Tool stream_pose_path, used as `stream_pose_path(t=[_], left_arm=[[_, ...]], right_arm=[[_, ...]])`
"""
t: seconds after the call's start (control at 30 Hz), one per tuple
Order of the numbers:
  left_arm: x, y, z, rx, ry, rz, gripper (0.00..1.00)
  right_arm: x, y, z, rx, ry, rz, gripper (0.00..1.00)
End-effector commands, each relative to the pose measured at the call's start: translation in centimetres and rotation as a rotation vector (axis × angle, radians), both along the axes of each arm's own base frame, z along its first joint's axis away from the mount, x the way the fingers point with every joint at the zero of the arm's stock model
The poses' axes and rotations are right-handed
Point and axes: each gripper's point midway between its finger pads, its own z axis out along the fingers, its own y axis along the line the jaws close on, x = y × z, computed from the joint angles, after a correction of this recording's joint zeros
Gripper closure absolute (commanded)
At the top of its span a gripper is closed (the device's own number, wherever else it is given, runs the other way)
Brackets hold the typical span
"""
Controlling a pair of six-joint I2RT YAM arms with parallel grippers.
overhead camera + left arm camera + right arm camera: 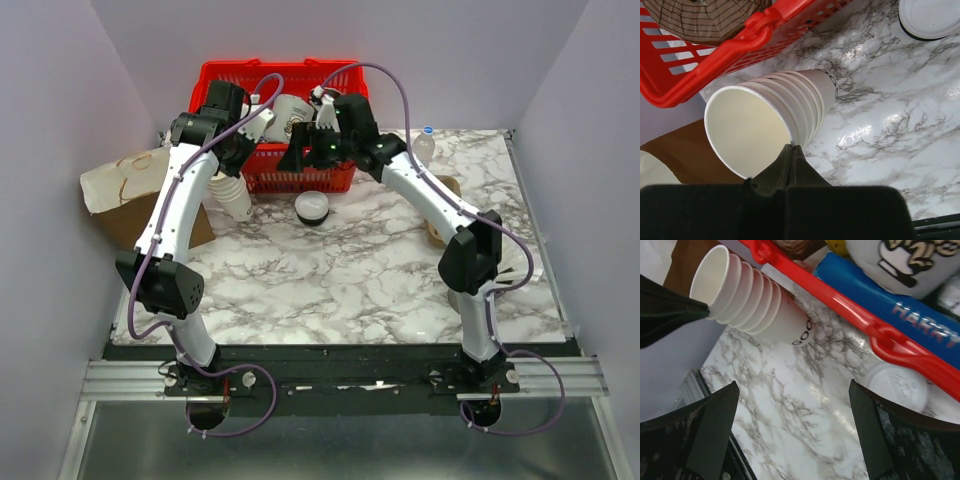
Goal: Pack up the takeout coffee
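Both arms [178, 215] [430, 195] near basket [300, 180] (left fingers [790, 165] together)

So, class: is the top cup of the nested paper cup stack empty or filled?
Empty. The left wrist view looks into the top cup and shows only its bare cream inside.

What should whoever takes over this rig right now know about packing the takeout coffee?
Left end effector: shut, tips at the open rim of the nested cup stack; a true pinch cannot be confirmed.
Right end effector: open, empty, above the table beside the stack.
Lid: on the table in front of the red basket.
Done: no single cup separated or lidded.
Left: probably free one cup, lid it, place it in the basket.
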Motion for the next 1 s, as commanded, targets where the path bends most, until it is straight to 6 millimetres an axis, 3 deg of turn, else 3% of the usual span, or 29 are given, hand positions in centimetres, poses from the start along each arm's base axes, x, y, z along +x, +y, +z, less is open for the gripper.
stream_pose_path(t=[0.0, 0.1, 0.13, 0.27, 0.57, 0.8, 0.83, 0.87, 0.93, 0.97], left_arm=[[-1.1, -0.8, 0.5, -0.101, 0.025, 0.027, 1.00], [-1.1, -0.6, 0.6, -0.121, 0.025, 0.054, 1.00], [-1.1, -0.3, 0.7, -0.125, 0.026, 0.066, 1.00], [-1.2, -0.1, 0.6, -0.131, 0.035, 0.069, 1.00], [-1.8, -0.6, 0.2, -0.155, 0.063, 0.053, 1.00], [-2.0, 0.7, -0.6, -0.105, 0.070, 0.082, 1.00], [-2.0, 1.0, -0.9, -0.098, 0.076, 0.092, 0.85], [-2.0, 1.3, -1.2, -0.098, 0.083, 0.102, 0.77], [-2.1, 1.9, -2.1, -0.106, 0.111, 0.111, 0.66], [-2.2, 2.0, -2.5, -0.098, 0.121, 0.099, 0.63]], right_arm=[[0.2, 4.4, 1.9, 0.155, 0.066, -0.002, 0.00], [0.4, 5.8, 1.2, 0.194, 0.131, -0.019, 0.00], [0.6, 6.5, -0.2, 0.191, 0.159, -0.014, 0.00], [-0.5, 9.0, -1.1, 0.229, 0.209, 0.028, 0.00], [-1.9, 12.6, -1.9, 0.278, 0.235, 0.061, 0.00], [-2.4, 11.6, -4.2, 0.229, 0.280, 0.050, 0.00], [-2.5, 11.1, -3.3, 0.226, 0.243, 0.060, 0.00], [-2.0, 10.3, -3.1, 0.221, 0.224, 0.057, 0.00], [-2.0, 8.8, -3.8, 0.174, 0.174, 0.067, 0.01], [-1.7, 7.4, -1.9, 0.179, 0.123, 0.059, 0.01]])
